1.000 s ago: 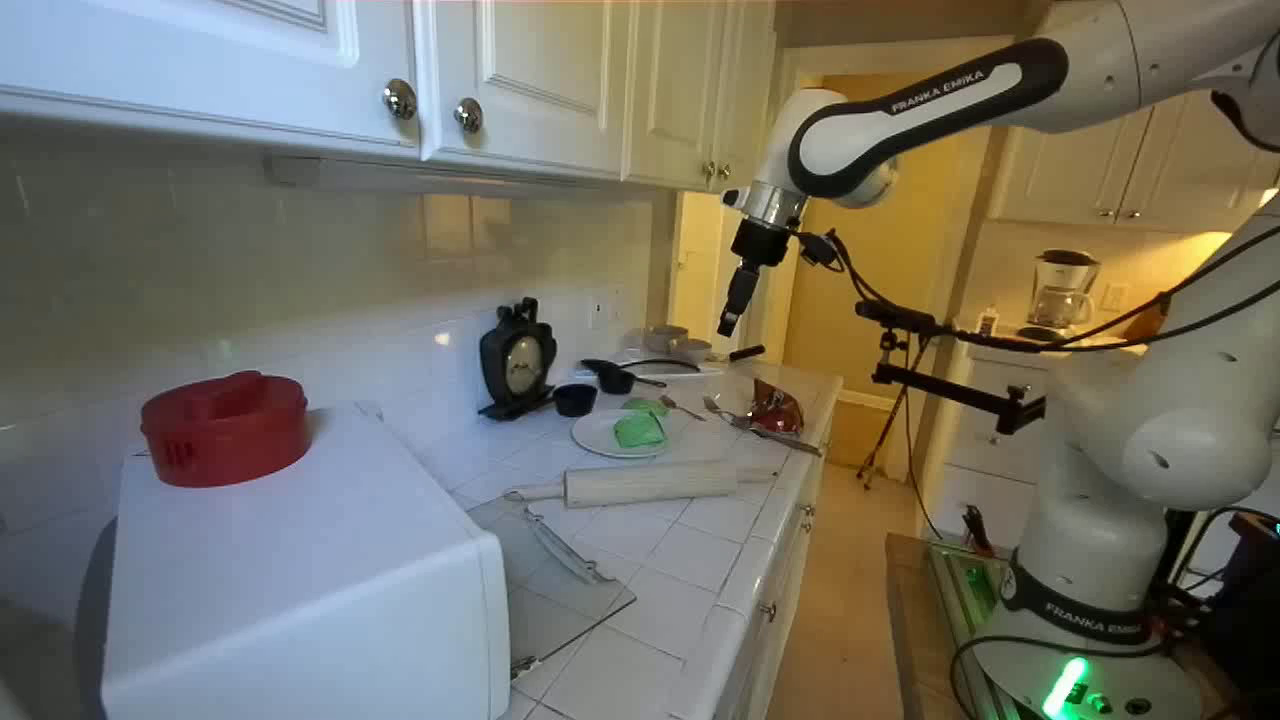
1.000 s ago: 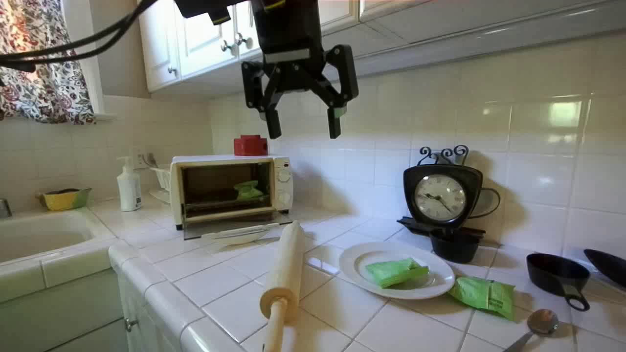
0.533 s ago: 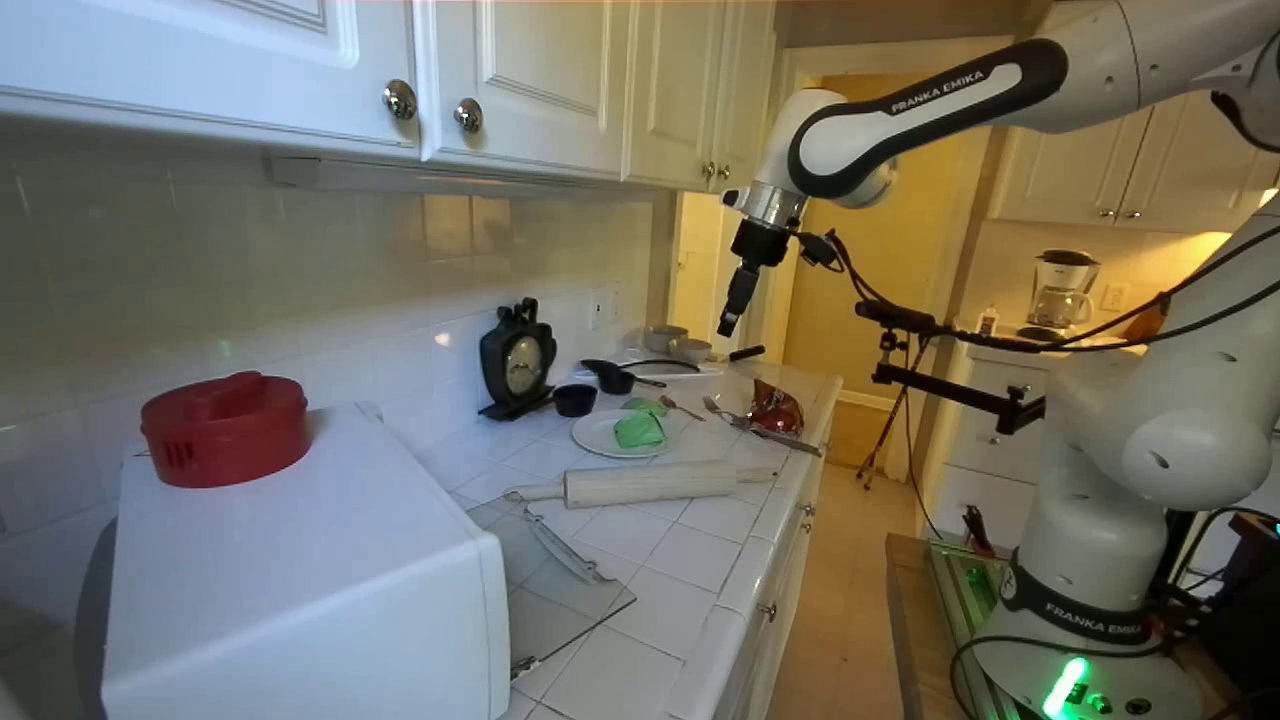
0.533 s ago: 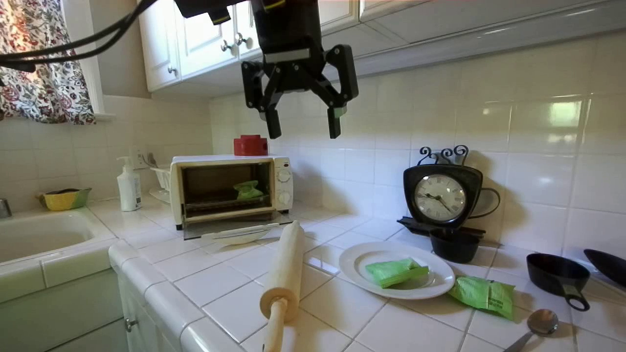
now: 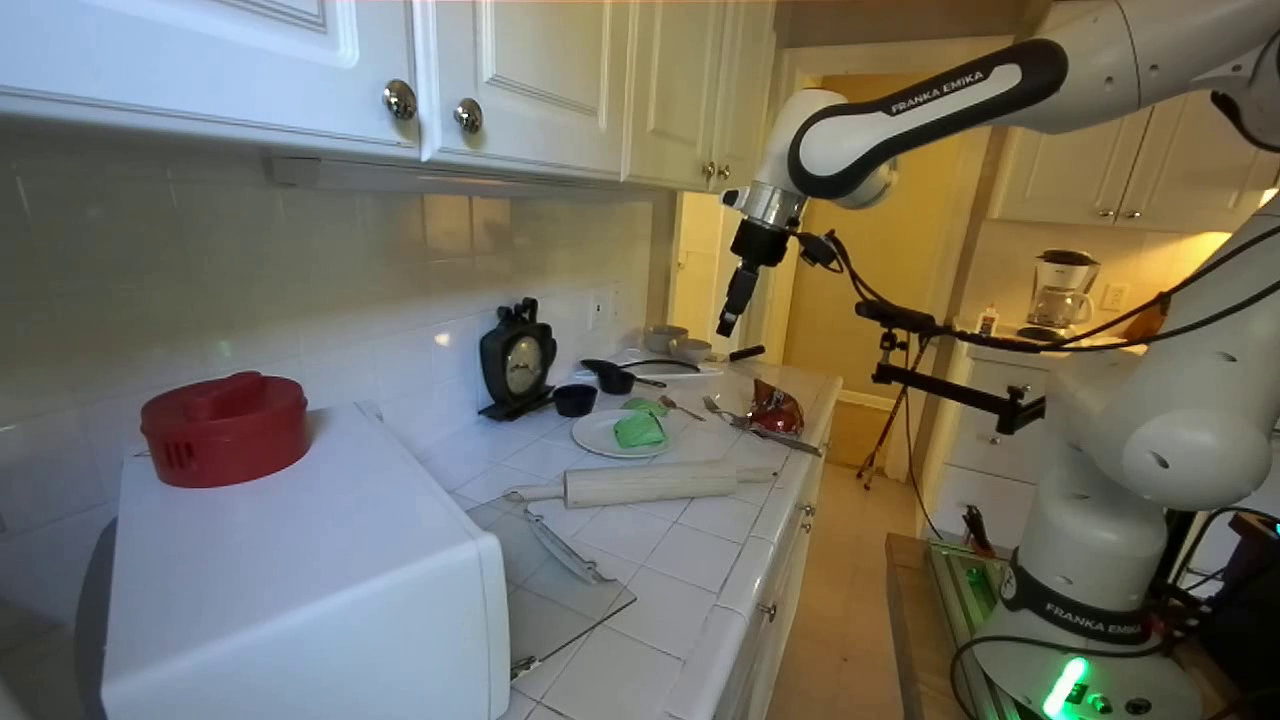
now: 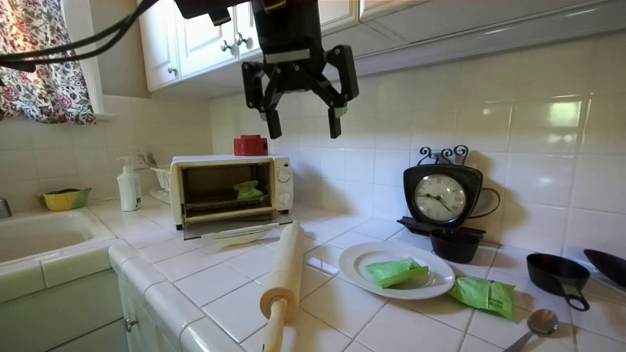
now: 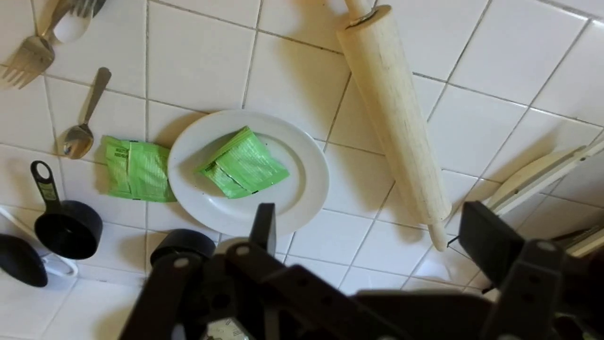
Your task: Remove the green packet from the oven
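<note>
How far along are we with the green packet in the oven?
Done: the oven door lies open. In hand: nothing; the jaws stand open and empty above the counter. Left: reaching, gripping and removal; the green packet sits inside the oven.

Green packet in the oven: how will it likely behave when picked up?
The green packet would probably flex, since its outline looks crumpled. It is likely light, being small beside the oven. Rolling seems unlikely, given that uneven shape.
</note>
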`<state>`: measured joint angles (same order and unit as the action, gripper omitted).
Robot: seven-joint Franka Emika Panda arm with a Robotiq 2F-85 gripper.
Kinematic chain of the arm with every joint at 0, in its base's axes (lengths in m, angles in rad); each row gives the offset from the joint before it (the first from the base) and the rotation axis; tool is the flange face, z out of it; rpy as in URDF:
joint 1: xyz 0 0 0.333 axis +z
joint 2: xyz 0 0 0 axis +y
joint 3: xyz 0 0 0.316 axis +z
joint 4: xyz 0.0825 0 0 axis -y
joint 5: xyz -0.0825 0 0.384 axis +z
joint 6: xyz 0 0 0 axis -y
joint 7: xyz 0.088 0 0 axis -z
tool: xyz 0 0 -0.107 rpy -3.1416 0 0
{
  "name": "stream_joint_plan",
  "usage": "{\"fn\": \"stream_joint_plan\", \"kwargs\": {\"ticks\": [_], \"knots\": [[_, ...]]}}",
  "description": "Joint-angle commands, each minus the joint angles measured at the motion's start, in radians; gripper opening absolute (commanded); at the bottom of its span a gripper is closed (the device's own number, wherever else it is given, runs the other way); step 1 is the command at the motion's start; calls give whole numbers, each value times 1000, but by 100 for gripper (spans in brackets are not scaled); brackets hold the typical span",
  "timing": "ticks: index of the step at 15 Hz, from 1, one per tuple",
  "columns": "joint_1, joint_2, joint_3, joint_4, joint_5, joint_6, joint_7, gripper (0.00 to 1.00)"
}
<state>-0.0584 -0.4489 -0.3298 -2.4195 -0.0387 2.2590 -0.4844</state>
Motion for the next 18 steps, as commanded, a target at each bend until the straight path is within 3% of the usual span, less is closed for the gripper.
{"fn": "stream_joint_plan", "kwargs": {"ticks": [1,5,8,11,14,18], "knots": [[31,59,-23,12,61,117,-108,100],[116,194,-40,95,193,129,-276,100],[155,305,-3,183,291,83,-438,100],[144,425,66,288,333,33,-565,100],[104,528,148,392,264,-38,-620,100],[76,613,224,491,59,-92,-589,100]]}}
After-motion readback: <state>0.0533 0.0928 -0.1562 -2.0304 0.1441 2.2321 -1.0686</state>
